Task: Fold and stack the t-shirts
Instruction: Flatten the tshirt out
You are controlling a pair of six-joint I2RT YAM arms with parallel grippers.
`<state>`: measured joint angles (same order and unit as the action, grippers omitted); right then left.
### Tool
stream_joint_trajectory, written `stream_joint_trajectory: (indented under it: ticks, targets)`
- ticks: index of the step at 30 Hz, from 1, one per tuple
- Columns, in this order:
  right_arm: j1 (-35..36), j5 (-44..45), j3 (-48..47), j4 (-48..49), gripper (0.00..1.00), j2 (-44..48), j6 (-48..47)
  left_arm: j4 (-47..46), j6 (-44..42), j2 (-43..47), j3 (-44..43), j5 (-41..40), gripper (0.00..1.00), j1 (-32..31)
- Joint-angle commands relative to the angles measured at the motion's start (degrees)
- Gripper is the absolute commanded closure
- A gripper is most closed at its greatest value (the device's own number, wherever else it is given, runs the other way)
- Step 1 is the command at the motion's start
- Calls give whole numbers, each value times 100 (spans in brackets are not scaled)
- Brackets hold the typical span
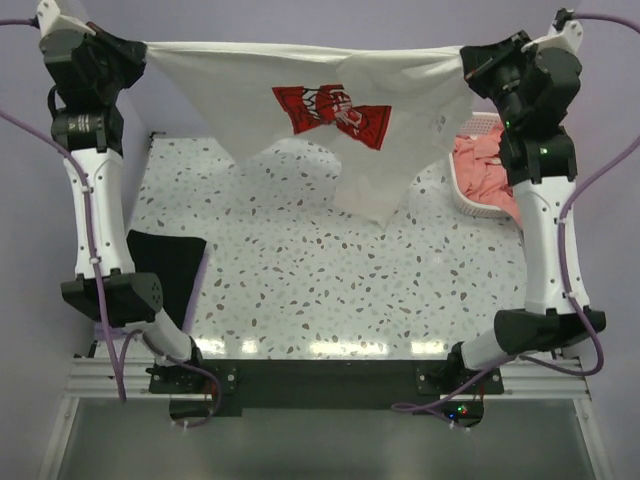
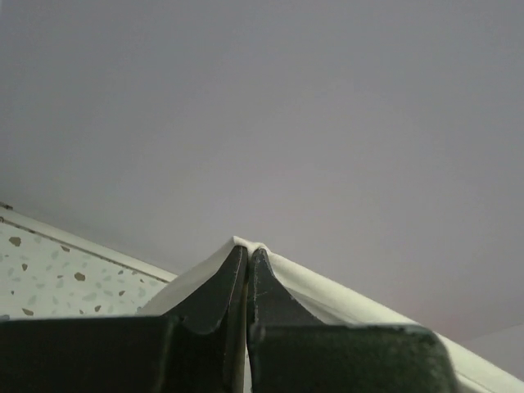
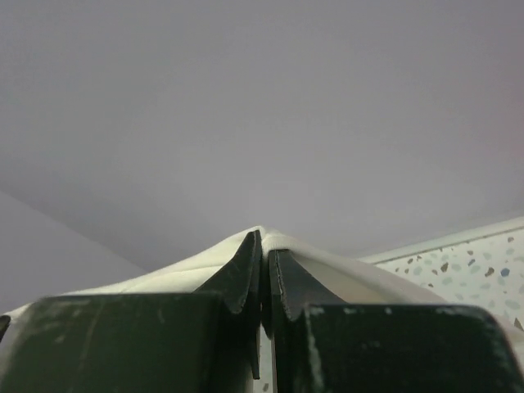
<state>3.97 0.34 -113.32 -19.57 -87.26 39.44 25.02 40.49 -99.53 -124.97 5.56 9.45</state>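
Note:
The cream-white t-shirt [image 1: 250, 90] with its red-and-black graphic [image 1: 332, 112] hangs stretched in the air over the far half of the table. My left gripper [image 1: 148, 48] is shut on its left top corner and my right gripper [image 1: 463, 60] on its right top corner. The lower tip of the shirt dangles just above the tabletop. In the left wrist view the closed left gripper [image 2: 248, 250] pinches a cream fold [image 2: 327, 291]. The right gripper [image 3: 264, 236] pinches cream cloth [image 3: 164, 274] the same way. A black t-shirt [image 1: 165, 262] lies flat at the table's left edge.
A white lattice basket [image 1: 482, 126] stands at the right edge of the speckled table [image 1: 330, 280] and holds salmon-pink cloth [image 1: 486, 168]. A thin lavender edge [image 1: 203, 282] shows along the black shirt's right side. Both arms stand tall at the table's sides.

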Motion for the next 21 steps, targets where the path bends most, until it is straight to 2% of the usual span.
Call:
stream_joint_trajectory:
  ticks: [1,2,3,5,10,12,13,14,16,17,19,21]
  targets:
    - [-124,212,439,455,100,920,-24,-787,38,1143,986,323,100,180]
    - [-133,212,442,376,100,1017,-33,-788,29,1146,1314,323,100,197]
    - [-124,247,886,314,100,1105,-42,-883,29,1433,1665,340,100,215]
    - [-177,204,1432,191,100,1308,-15,-1111,64,1733,2860,419,100,215]
    - [-335,28,3638,41,100,1870,134,-1693,284,2350,5520,753,100,206]
    - [-379,-25,4517,59,96,1959,143,-1911,337,2446,6218,753,100,171]
    - [-379,-25,4790,120,93,1933,143,-2017,345,2455,6804,745,100,101]
    - [-379,-25,5028,173,86,1872,134,-2088,346,2438,7028,701,100,57]
    - [-598,-147,5460,156,82,1505,90,-2124,372,2280,7484,604,100,-119]
    - [-625,-296,5643,129,75,1389,38,-2150,363,2228,7583,613,100,-197]
    - [-634,-411,5846,182,67,1143,-85,-2054,354,2095,7811,429,93,-435]
    - [-634,-465,6259,243,51,1167,-129,-1966,337,2130,7952,227,80,-549]
